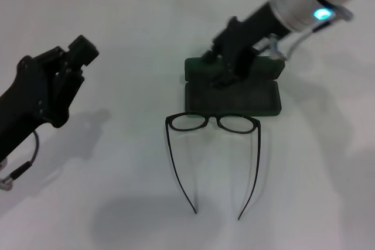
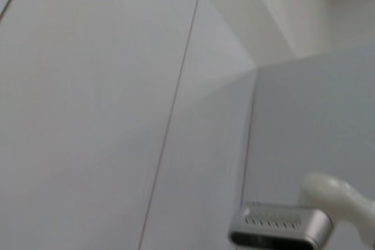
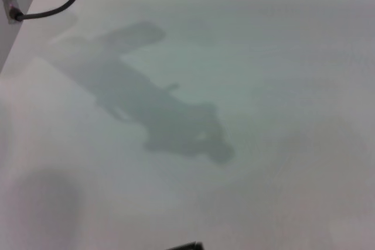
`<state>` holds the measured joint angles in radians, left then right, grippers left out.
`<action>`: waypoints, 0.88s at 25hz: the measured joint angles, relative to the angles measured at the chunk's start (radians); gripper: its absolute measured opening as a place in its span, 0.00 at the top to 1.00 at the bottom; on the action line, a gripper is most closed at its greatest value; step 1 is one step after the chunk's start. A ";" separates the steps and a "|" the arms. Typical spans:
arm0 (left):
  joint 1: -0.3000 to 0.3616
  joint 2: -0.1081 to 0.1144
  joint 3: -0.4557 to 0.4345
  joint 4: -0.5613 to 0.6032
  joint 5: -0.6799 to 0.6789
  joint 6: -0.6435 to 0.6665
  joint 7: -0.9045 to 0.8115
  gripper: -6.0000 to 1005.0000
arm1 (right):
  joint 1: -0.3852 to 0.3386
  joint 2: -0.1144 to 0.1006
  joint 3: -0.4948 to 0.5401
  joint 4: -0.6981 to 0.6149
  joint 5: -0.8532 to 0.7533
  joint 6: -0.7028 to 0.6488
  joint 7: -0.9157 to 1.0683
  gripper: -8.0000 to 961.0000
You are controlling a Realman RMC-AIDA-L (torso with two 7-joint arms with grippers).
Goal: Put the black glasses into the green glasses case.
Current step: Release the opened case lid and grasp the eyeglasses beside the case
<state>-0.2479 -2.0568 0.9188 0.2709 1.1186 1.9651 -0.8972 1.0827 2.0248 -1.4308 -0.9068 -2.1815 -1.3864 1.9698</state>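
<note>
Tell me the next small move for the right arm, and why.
Probably move the right gripper from the green glasses case, which already lies open, down to the black glasses. The black glasses sit unfolded on the table just in front, untouched, and the left gripper hovers far off.

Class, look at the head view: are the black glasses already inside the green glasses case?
No: the black glasses lie unfolded on the table before the green glasses case.
</note>
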 joint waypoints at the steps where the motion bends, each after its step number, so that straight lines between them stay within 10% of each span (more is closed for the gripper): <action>1: 0.006 0.004 0.002 0.000 0.001 -0.003 0.001 0.96 | 0.038 0.000 0.000 0.042 -0.005 0.003 0.002 0.62; 8: 0.036 0.013 0.008 0.014 0.056 -0.016 0.049 0.96 | 0.279 0.003 -0.078 0.369 -0.029 0.053 0.011 0.46; 22: 0.038 0.002 0.006 0.020 0.092 -0.101 0.063 0.96 | 0.263 0.003 -0.286 0.374 0.133 0.099 0.048 0.44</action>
<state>-0.2101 -2.0544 0.9244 0.2908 1.2108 1.8638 -0.8342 1.3453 2.0278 -1.7163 -0.5325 -2.0482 -1.2870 2.0182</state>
